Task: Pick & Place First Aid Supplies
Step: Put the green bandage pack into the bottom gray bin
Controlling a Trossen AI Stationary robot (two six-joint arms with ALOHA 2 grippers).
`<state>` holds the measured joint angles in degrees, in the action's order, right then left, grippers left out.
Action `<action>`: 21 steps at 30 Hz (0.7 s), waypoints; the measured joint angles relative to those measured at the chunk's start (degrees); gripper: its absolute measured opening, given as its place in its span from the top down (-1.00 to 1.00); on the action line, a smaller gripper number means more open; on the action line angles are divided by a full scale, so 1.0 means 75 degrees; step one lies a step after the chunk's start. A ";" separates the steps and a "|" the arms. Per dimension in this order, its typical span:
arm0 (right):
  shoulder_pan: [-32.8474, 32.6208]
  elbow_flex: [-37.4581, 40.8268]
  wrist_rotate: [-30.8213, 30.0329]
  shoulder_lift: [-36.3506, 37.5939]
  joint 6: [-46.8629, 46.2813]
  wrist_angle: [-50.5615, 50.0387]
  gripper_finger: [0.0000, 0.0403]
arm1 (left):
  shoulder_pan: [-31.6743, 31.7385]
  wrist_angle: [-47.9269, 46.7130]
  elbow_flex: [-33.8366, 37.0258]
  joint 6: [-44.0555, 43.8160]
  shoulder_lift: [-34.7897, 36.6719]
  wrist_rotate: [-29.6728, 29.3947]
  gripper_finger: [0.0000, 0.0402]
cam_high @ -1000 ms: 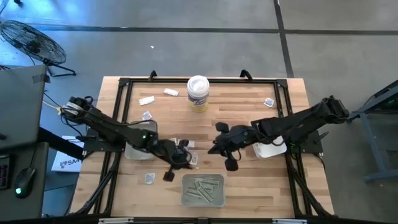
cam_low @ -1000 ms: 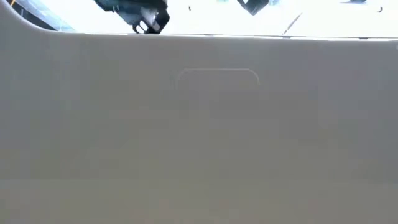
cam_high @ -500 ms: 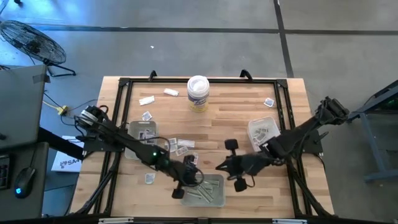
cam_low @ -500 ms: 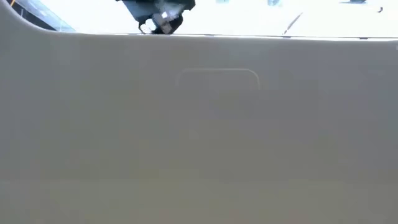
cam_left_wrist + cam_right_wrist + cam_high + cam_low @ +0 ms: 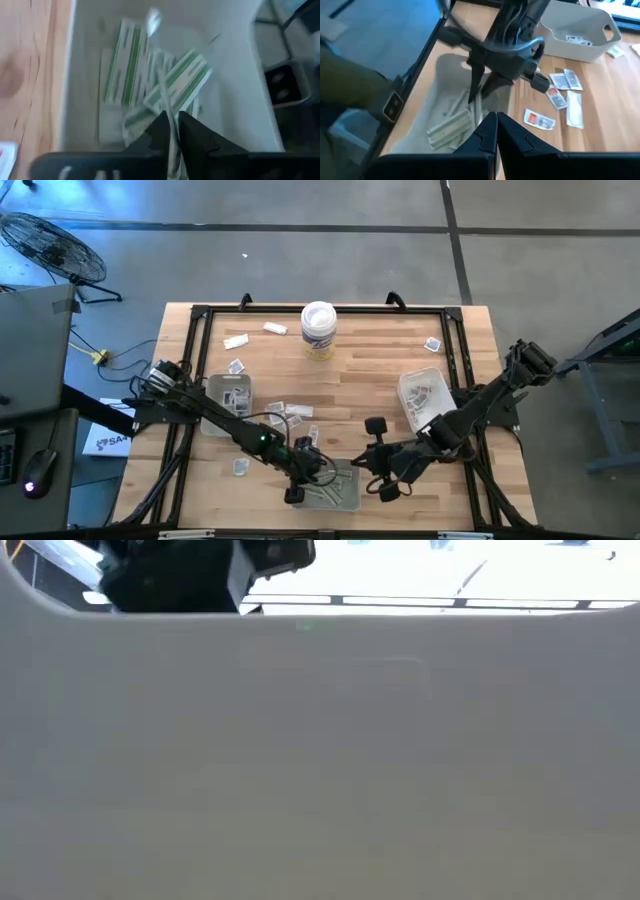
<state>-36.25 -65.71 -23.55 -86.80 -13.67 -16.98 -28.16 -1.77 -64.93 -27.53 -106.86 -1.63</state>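
The near tray (image 5: 340, 498) holds several green-striped strip wrappers (image 5: 127, 60). My left gripper (image 5: 318, 470) (image 5: 172, 122) hangs over this tray, starting to open on one narrow pale strip wrapper. My right gripper (image 5: 360, 463) (image 5: 495, 120) is shut at the tray's right side, with nothing showing between its fingertips. Small white packets lie flat on the table at its middle (image 5: 290, 412) and far side (image 5: 236, 340). In the low view a grey tray wall (image 5: 320, 760) fills nearly the whole picture. My left gripper has a strip wrapper (image 5: 167, 107) between its two fingers from above, pointing down. The strip shows edge-on between the fingertips. Its far end reaches down among the wrappers in the near tray; whether it rests on them I cannot tell.
A left tray (image 5: 228, 395) and a right tray (image 5: 425, 395) hold packets. A white tub (image 5: 318, 330) stands at the far middle. Loose packets lie near the left gripper (image 5: 540, 120) (image 5: 240, 467). A black frame (image 5: 200, 315) borders the table.
My left gripper has moved from the table's middle toward the near edge and now hangs over the near tray. My right gripper has left the right tray, moving toward the near edge, and has stopped beside the near tray.
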 joint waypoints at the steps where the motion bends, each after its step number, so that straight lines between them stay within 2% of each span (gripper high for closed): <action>1: 0.0006 0.0000 0.0002 -0.0016 -0.0093 -0.0004 1.00 | 0.0000 -0.0036 0.0009 0.0004 -0.0042 0.0001 0.76; 6: 0.0029 0.0000 -0.0023 -0.0019 -0.0373 -0.0033 0.99 | 0.0003 0.0129 0.0000 0.0254 -0.0103 0.0003 0.54; 11: 0.0038 0.0000 -0.0002 -0.0019 -0.0375 0.0099 0.96 | 0.0002 -0.0020 -0.0299 0.0981 0.0217 -0.0016 0.48; 16: 0.0063 0.0000 0.0002 -0.0019 -0.0092 0.0224 0.96 | 0.0002 -0.1622 -0.1251 0.1924 0.0715 -0.0606 0.47; 21: 0.0259 0.0000 -0.0016 -0.0019 -0.0062 0.0242 0.96 | 0.0368 -0.3374 -0.1713 0.2046 0.0949 -0.1647 0.47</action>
<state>-34.31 -65.71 -23.67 -86.94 -14.13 -15.16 -25.40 -27.08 -77.78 -12.19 -99.74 -13.98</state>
